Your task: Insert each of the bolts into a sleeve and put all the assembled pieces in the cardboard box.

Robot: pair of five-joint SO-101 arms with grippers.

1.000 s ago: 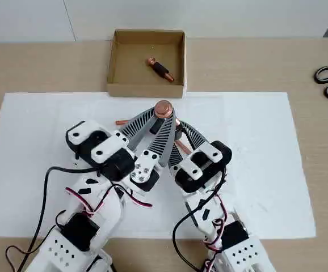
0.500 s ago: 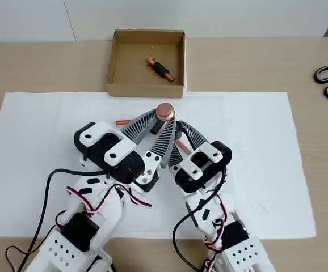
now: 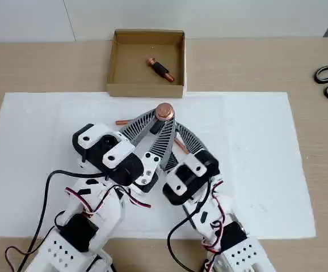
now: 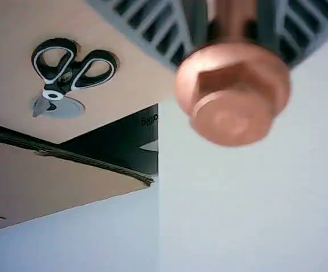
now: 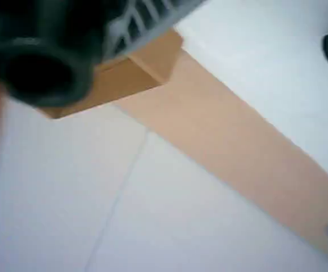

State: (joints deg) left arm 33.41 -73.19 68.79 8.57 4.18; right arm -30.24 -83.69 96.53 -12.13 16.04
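two hands meet, left hand (image 3: 159,118) gripping bolt (image 3: 164,110), right hand (image 3: 176,129) sleeve (image 5: 36,65)

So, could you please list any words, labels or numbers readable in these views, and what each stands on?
Small white print on a dark surface near the scissors: too blurred to read.
Nothing else bears text, neither the box nor the scissors.

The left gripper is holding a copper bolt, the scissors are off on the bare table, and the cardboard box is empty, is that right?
Not quite. The cardboard box is not empty: the high view shows one assembled piece lying inside it. The left gripper does hold the copper bolt, and the scissors do lie on the bare table.
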